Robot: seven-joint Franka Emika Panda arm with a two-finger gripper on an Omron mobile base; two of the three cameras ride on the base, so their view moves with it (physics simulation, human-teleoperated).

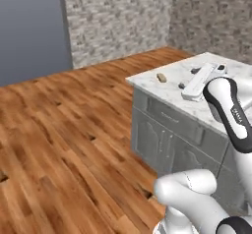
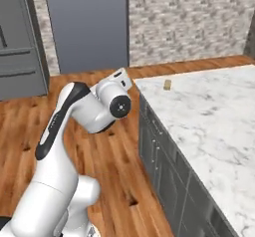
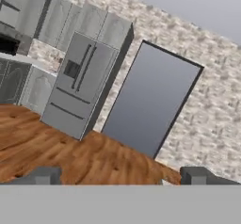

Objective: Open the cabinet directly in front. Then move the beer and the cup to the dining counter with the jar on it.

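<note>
My gripper (image 3: 120, 176) is open, its two dark fingertips (image 3: 42, 175) far apart with nothing between them. It points across the wood floor at a far wall. My hand (image 1: 199, 82) hovers over the floor just beside the dining counter (image 1: 170, 93), a white marble top on grey panelled fronts, also on the right in the right base view (image 2: 214, 121). Grey wall cabinets (image 3: 87, 23) hang above a fridge far off; I cannot tell which is the task's cabinet. The beer, the cup and the jar are out of view.
A small tan block (image 1: 161, 77) lies near the counter's far corner (image 2: 168, 84). A grey fridge (image 3: 80, 89) and a tall grey-blue door panel (image 3: 150, 100) stand at the far stone wall. Wood floor (image 1: 64, 130) spreads out to the left of the counter.
</note>
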